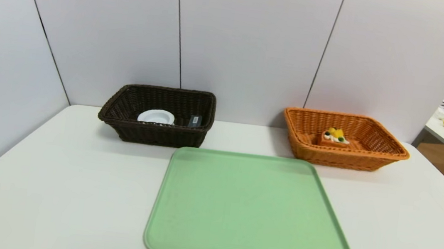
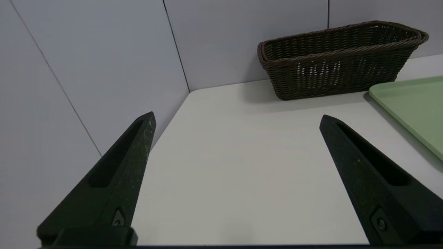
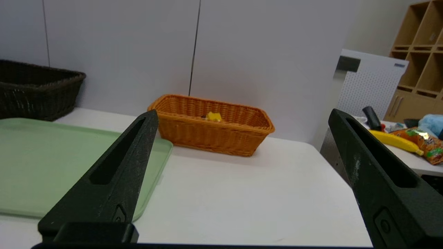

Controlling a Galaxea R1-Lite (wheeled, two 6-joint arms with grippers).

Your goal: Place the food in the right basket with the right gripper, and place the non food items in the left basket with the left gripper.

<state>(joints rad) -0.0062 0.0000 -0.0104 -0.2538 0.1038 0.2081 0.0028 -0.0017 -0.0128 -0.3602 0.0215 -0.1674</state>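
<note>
Hovering above the white table [image 1: 51, 188], left gripper [image 2: 237, 117] and right gripper [image 3: 242, 116] spread their fingers wide, holding nothing.

Left pincer [image 2: 237, 117] fingers spread wide, nothing btwn them, hanging above tabletop [image 2: 242, 155], pointing fwd, right pincer [image 3: 242, 116] likewise wide apart, empty, raised over tabletop, aimed fwd, neither arm visible in head view

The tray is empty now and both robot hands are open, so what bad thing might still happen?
The orange basket sits close to the table's right edge; a bump from the open right gripper might push it off. The open left gripper hangs near the wall and could brush it.
</note>
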